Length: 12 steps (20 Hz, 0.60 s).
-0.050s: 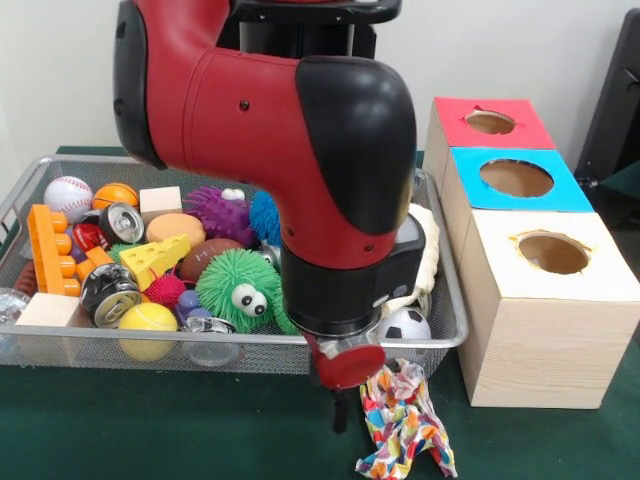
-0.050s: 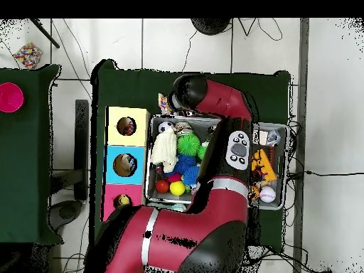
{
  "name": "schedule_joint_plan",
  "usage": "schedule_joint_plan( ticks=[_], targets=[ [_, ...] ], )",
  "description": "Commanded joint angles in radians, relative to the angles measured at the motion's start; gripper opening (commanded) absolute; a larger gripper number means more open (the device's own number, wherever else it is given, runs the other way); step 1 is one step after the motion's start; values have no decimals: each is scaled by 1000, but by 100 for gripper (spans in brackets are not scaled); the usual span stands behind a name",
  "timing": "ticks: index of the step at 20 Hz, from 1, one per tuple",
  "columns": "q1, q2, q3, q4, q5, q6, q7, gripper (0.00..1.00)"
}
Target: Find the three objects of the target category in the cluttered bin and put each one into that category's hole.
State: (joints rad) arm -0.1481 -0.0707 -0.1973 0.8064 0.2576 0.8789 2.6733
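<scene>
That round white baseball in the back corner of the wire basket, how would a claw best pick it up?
The baseball sits on top of the clutter, hard against the wire basket corner. Probably best from straight above, fingers closing across its widest middle: its top is exposed, and the orange ball and basket walls crowd its sides.

— What can we count beside the bin?

— We count three wooden boxes with round holes: one red-topped box (image 1: 488, 123), one blue-topped box (image 1: 517, 180) and one white-topped box (image 1: 551, 255).

— And inside the wire mesh bin (image 1: 240, 343)?

— We see two crushed metal cans (image 1: 109, 293), one white baseball (image 1: 67, 196), one small orange basketball (image 1: 116, 194), two yellow balls (image 1: 147, 320), one black-and-white soccer ball (image 1: 407, 325), one brown football (image 1: 205, 256), one yellow cheese wedge (image 1: 155, 258).
</scene>
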Motion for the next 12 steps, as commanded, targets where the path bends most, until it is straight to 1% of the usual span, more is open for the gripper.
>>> schedule_joint_plan(
  ticks=[1, 2, 3, 5, 6, 8, 9, 11, 12],
  targets=[
    [-94, 49, 263, 45, 46, 55, -210, 100],
    [-109, 60, 296, 32, 50, 66, -251, 100],
    [-116, 66, 312, 28, 54, 84, -260, 100],
    [-130, 79, 340, 18, 37, 91, -278, 100],
    [-134, 90, 349, 5, 33, 114, -279, 100],
    [-131, 106, 337, -27, -6, 115, -277, 100],
    [-128, 109, 326, -35, -25, 104, -262, 100],
    [-137, 116, 351, -28, -19, 110, -258, 100],
    [-136, 122, 354, -29, -28, 86, -254, 100]
  ],
)
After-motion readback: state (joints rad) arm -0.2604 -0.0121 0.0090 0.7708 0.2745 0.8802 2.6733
